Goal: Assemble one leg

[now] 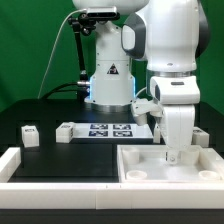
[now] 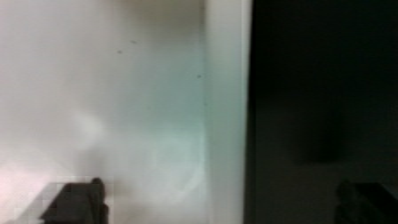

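The large white tray (image 1: 150, 165) lies at the front of the exterior view's right. My gripper (image 1: 176, 152) hangs low over its far right part, close to its surface. In the wrist view my gripper (image 2: 219, 205) is open with the dark fingertips (image 2: 75, 202) wide apart. Between them a blurred white tray surface (image 2: 125, 100) meets the black table (image 2: 329, 90) along a straight edge. Nothing is held. One leg (image 1: 28, 133), a small white block with a tag, stands on the exterior view's left. A second leg (image 1: 65, 131) lies beside the marker board.
The marker board (image 1: 112, 129) lies mid-table before the robot base (image 1: 108, 85). A white block (image 1: 201, 136) sits behind the tray on the exterior view's right, and another white part (image 1: 142, 106) beside the arm. A white rail (image 1: 12, 160) runs along the front left.
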You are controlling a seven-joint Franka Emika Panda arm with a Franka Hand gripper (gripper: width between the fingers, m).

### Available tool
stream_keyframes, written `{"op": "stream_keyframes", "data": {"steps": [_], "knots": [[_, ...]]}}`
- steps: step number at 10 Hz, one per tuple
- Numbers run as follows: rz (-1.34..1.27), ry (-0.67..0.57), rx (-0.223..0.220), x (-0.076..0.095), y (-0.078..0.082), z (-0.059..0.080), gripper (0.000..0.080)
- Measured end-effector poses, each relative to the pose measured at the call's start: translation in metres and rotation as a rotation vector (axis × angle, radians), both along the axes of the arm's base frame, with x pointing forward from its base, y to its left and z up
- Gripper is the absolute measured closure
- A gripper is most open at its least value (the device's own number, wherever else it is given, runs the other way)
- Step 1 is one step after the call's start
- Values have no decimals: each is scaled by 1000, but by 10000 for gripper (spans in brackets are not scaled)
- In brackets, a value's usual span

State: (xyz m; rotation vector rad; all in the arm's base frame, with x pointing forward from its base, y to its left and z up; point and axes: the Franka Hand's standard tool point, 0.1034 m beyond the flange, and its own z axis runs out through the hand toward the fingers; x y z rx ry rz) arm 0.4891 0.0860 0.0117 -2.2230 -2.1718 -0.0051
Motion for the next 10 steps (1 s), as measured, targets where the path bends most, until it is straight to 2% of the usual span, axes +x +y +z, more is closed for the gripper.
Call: {"op": "stream_keyframes", "data": {"steps": [4,7,9,10], "knots": [[-85,-47,-7,-15,19,39,151],[-126,-42,-6,-15,20,38,151],[-315,-36,-2,-16,21,37,151],[-482,-32,9,-22,24,36,151]]}}
